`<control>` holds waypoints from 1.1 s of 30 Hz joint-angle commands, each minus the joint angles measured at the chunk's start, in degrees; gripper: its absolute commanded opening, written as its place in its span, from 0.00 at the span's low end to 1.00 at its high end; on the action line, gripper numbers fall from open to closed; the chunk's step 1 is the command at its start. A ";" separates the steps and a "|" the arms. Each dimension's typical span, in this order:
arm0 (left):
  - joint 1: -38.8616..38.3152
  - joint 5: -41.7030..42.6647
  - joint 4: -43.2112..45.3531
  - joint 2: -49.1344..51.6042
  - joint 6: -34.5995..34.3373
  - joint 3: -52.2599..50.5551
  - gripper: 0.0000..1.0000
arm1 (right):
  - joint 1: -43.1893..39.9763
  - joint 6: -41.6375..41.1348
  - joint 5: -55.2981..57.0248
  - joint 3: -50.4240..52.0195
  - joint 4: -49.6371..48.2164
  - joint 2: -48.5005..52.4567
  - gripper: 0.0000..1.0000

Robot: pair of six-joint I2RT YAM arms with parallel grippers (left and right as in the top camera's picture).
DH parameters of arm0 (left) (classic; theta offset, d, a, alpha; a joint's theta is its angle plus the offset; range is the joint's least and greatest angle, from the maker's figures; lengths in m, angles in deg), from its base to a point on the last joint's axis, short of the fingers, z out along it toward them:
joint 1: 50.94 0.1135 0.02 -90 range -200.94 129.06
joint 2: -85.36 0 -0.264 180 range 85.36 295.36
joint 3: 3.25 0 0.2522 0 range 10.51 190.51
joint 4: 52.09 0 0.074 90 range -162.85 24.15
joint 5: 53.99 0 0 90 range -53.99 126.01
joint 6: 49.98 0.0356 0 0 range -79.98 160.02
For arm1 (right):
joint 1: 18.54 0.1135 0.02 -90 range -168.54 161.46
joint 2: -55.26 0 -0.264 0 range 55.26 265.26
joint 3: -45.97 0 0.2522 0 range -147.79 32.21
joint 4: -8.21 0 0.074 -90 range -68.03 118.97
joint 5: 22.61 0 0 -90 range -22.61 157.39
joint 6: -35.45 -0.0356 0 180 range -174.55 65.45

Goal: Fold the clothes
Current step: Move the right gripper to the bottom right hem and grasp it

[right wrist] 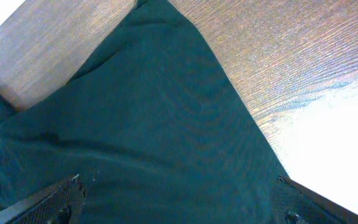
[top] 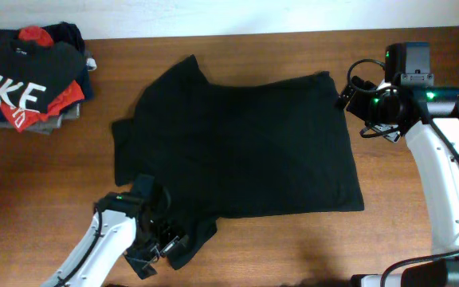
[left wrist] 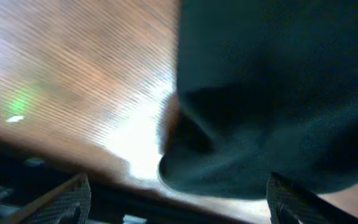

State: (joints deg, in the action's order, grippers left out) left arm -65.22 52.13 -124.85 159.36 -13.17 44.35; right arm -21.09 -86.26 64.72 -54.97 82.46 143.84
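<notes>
1. Overhead view: the plain black short-sleeved T-shirt of thin soft fabric (top: 245, 143) lies spread across the middle of the brown wooden worktop (top: 293, 247), sleeves toward your left arm and hem toward your right.
2. Your left claw (top: 159, 243) sits at the near sleeve. Its fingers are spread wide with a rumpled lump of sleeve between them, and it is grasping nothing. If you clench here, you will likely catch only that loose bunch. The body of the shirt would then stay flat on the worktop while the sleeve pulls away from it.
3. That bunching could also go into the fold as a crease, because thin cloth keeps whatever wrinkle it is pinched with.
4. Your right claw (top: 347, 89) hovers released over the far hem corner, very close to the fabric's edge. If you come down slightly outside the corner, you will close on bare wood and miss the cloth. If you come down too far inside, you may take only the top layer.
5. If one arm lifts before the other, the soft fabric will skew and the edges will not line up.
6. A long sideways drag could slide the whole shirt toward the stack of folded red, grey and black garments (top: 30, 76) at the far left corner and disturb it.
</notes>
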 commanded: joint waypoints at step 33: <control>-3.23 0.57 7.41 10.32 0.37 -1.66 0.18 | -0.15 -7.89 9.90 0.87 14.10 0.31 0.97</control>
State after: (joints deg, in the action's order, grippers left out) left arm -68.20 54.58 -117.00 168.52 -12.95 43.44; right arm -21.09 -89.60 69.37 -54.92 94.63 143.84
